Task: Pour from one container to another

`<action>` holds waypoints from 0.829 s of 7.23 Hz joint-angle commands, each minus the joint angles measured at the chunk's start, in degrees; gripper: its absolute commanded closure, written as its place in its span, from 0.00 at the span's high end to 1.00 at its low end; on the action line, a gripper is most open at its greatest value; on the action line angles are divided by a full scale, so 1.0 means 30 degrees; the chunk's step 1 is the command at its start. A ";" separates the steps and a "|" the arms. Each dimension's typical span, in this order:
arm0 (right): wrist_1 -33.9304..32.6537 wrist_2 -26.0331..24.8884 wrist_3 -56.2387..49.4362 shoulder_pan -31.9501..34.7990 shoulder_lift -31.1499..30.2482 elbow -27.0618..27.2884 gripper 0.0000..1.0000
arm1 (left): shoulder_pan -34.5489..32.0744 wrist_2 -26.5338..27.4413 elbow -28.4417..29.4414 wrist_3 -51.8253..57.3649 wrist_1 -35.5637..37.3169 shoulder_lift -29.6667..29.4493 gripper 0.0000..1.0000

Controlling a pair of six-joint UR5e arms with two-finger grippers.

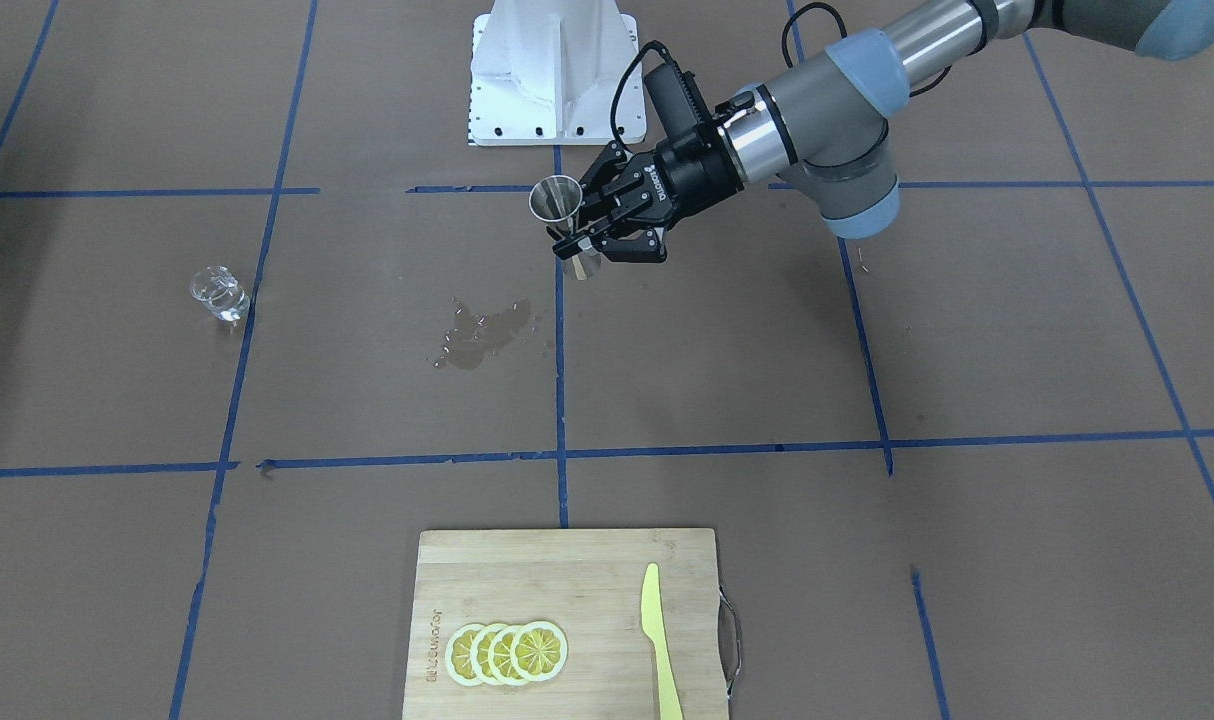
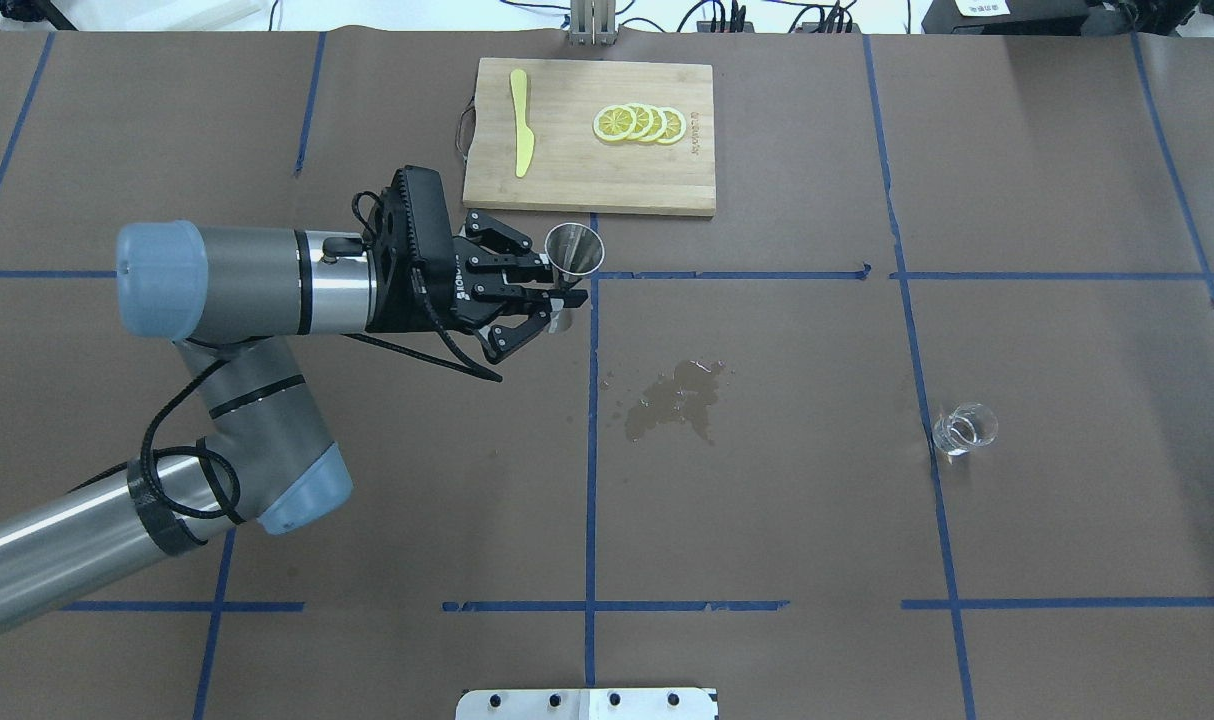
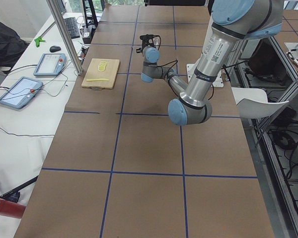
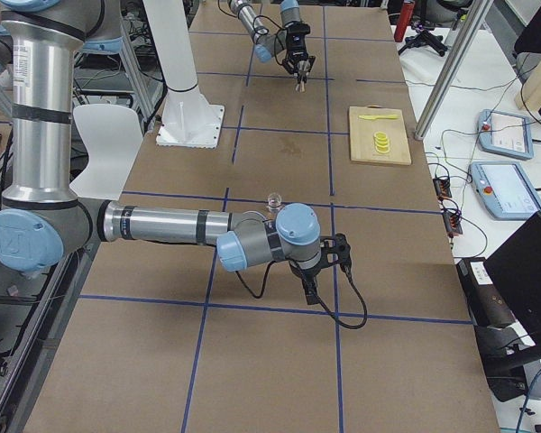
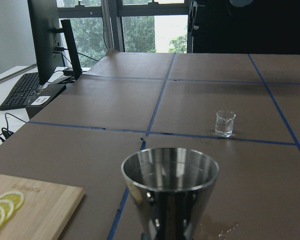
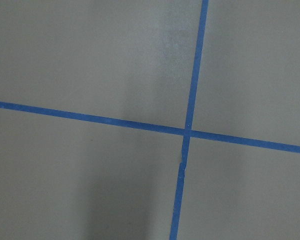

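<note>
We've got the left gripper (image 2: 559,300) clamped on the small silvery hourglass-shaped steel jigger (image 2: 574,255), upright above mid-worktop. The small clear glass cup (image 2: 964,428) sits well off to the right, ungripped, so we'd say the pour isn't done yet. Right gripper (image 4: 310,296): empty; whether it's open or closed, can't tell.

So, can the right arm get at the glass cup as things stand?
Probably yes. The glass cup stands alone on the table, nothing beside it, and the right arm's end effector hangs nearby over the table.
</note>
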 commanded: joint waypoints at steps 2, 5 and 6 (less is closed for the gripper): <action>-0.0035 0.0117 0.4244 -0.0057 -0.0057 0.2635 1.00 | 0.0635 0.0877 0.0440 0.0204 0.0040 -0.0727 0.00; -0.0211 -0.0521 0.9919 -0.3587 -0.0147 0.6153 1.00 | 0.0812 0.1052 0.0442 0.1025 0.0156 -0.0757 0.00; -0.0212 -0.2121 1.2672 -0.5401 -0.0088 0.7413 1.00 | 0.0841 0.1140 0.0470 0.1053 0.0100 -0.0613 0.00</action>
